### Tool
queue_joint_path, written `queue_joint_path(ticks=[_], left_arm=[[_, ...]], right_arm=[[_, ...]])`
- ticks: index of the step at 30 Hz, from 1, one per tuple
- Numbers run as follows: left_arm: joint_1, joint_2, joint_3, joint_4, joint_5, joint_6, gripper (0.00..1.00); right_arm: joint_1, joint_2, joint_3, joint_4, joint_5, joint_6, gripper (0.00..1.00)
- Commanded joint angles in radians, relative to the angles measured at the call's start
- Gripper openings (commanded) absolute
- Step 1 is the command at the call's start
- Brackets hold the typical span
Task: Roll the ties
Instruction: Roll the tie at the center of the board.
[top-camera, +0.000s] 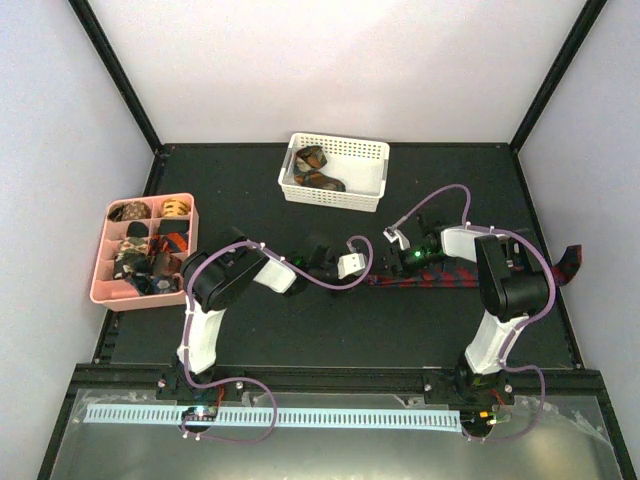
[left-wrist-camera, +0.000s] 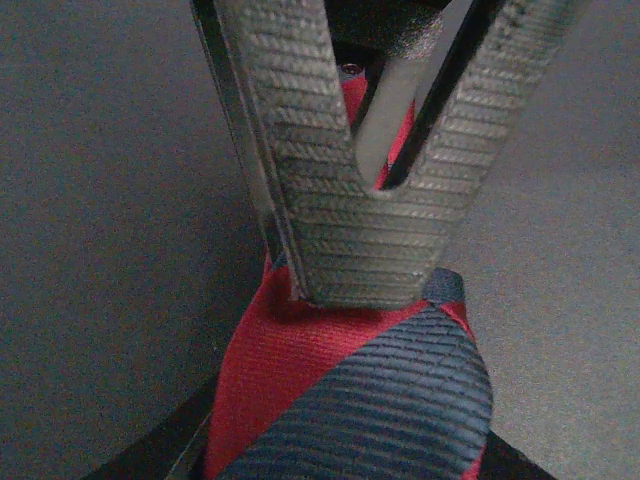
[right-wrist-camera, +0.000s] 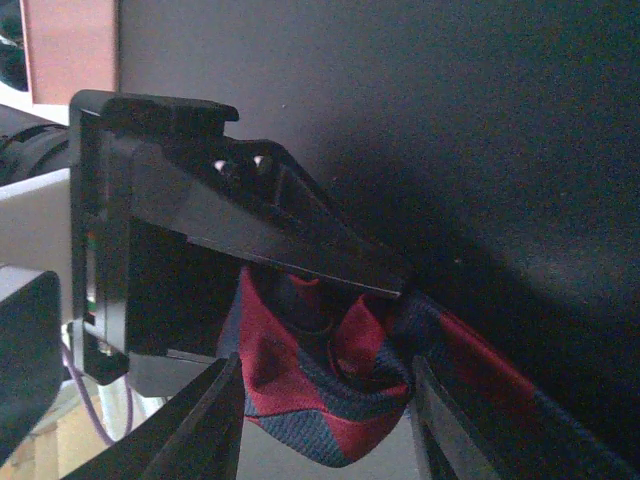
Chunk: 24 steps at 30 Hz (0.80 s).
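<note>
Across the right half of the black bench (top-camera: 300, 330), 1 red-and-dark plaid tie (top-camera: 440, 273) stretched left to right, left pincer (left-wrist-camera: 365, 270) pinching its left end, right pincer (right-wrist-camera: 320, 420) spread around a bunched fold just beside it.

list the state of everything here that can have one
red plaid tie: unrolled, stretched out flat, one end bunched between the grippers
left gripper: shut on the tie's end
right gripper: open, fingers either side of the bunched fabric
white basket: holds a loose camouflage tie
pink tray: most compartments filled with coiled ties
</note>
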Motion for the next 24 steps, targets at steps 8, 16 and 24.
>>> queue_joint_path(ticks=[8,16,24], left_arm=[[-0.005,0.018,0.009,-0.090,-0.035,0.020,0.37],[-0.005,0.020,0.009,-0.089,-0.035,0.013,0.37],[-0.005,0.018,0.001,-0.083,-0.024,0.013,0.38]], right_arm=[[-0.004,0.015,0.023,-0.093,0.016,-0.024,0.44],[-0.003,0.031,0.043,-0.038,0.022,0.021,0.24],[-0.003,0.047,0.090,-0.072,0.081,-0.031,0.02]])
